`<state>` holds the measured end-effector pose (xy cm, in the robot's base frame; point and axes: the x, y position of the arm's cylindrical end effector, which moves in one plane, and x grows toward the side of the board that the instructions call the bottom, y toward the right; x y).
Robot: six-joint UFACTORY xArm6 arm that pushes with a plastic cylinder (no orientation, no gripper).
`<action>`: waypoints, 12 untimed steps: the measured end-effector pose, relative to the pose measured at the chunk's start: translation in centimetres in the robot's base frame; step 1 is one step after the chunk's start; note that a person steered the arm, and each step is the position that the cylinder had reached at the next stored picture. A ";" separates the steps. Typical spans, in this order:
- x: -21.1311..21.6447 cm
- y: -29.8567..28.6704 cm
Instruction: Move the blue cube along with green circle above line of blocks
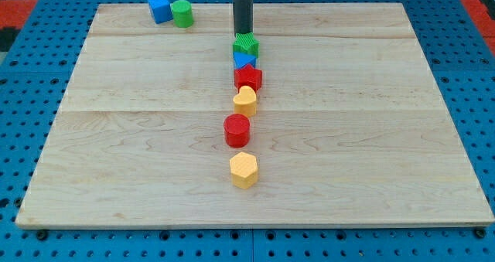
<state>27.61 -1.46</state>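
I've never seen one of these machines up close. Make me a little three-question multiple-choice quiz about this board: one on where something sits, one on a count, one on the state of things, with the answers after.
1. Where is the blue cube?
A. near the view's top left corner of the board
B. at the view's bottom right
C. in the middle of the line

2. How many blocks form the line down the board's middle?
A. four
B. six
C. eight

3. How does the green circle stand to the blue cube?
A. stacked on it
B. right beside it, on its right in the view
C. far across the board

Answers:
1. A: the blue cube sits by the wooden board's top left corner.
2. B: green block, blue block, red block, yellow heart, red cylinder, yellow hexagon.
3. B: the green circle sits beside the cube; my tip is at the line's top end.
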 end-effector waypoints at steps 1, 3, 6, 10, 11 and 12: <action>-0.2 -5.7; -3.4 -21.5; -8.0 -7.5; -3.7 -5.9; -5.1 -7.7; -5.8 -4.6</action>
<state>21.79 -6.05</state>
